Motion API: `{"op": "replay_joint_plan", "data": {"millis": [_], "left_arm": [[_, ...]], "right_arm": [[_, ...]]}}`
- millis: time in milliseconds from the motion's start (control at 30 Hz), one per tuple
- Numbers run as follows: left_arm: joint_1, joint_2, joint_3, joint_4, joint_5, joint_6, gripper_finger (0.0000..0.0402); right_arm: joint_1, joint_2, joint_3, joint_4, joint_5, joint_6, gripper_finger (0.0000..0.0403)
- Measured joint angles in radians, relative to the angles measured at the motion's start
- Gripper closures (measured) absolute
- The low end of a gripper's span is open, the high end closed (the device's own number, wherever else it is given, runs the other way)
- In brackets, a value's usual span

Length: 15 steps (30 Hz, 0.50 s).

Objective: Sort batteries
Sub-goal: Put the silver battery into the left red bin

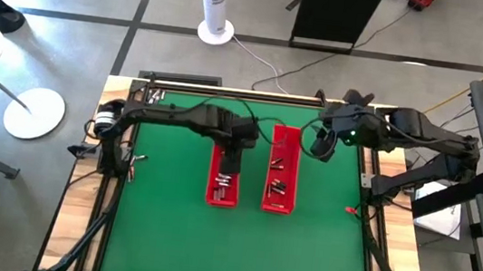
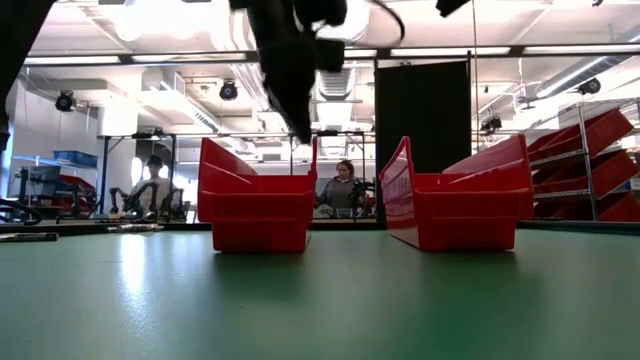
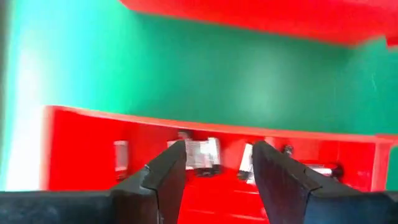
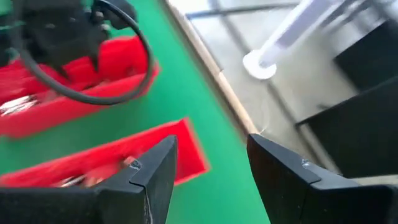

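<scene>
High view: the left end effector (image 1: 230, 163) is seen over the left tray (image 1: 222, 194), where batteries (image 1: 223, 183) lie; more lie in the right tray (image 1: 278, 194) on the desk (image 1: 167, 227). The right end effector (image 1: 320, 147) hangs beside the right tray's far end. Left wrist view: the fingers (image 3: 168, 171) are parted, nothing gripped, batteries (image 3: 202, 152) below. Right wrist view: the fingers (image 4: 155, 168) are spread apart and empty.

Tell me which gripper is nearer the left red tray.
Left. The left gripper hangs open directly over the left red tray; the right gripper waits open beyond the right tray's far corner.
</scene>
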Motion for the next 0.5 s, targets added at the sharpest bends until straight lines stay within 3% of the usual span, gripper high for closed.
{"op": "replay_joint_plan", "data": {"millis": [100, 200, 367, 500], "left_arm": [[0.027, -0.011, 0.091, -0.041, -0.031, -0.052, 0.0238], [0.068, -0.048, 0.094, -0.048, -0.046, -0.116, 0.0240], [0.155, -0.150, -0.053, -0.034, -0.221, -0.218, 0.0240], [0.256, -0.249, -0.220, 0.000, -0.376, -0.406, 0.0240]], "right_arm": [[-0.031, 0.000, 0.006, 0.069, 0.115, -0.028, 0.0213], [-0.074, 0.000, 0.011, 0.149, 0.169, -0.031, 0.0213], [-0.121, 0.001, 0.011, 0.186, 0.167, -0.152, 0.0213], [-0.136, 0.001, -0.004, 0.179, 0.156, -0.198, 0.0213]]}}
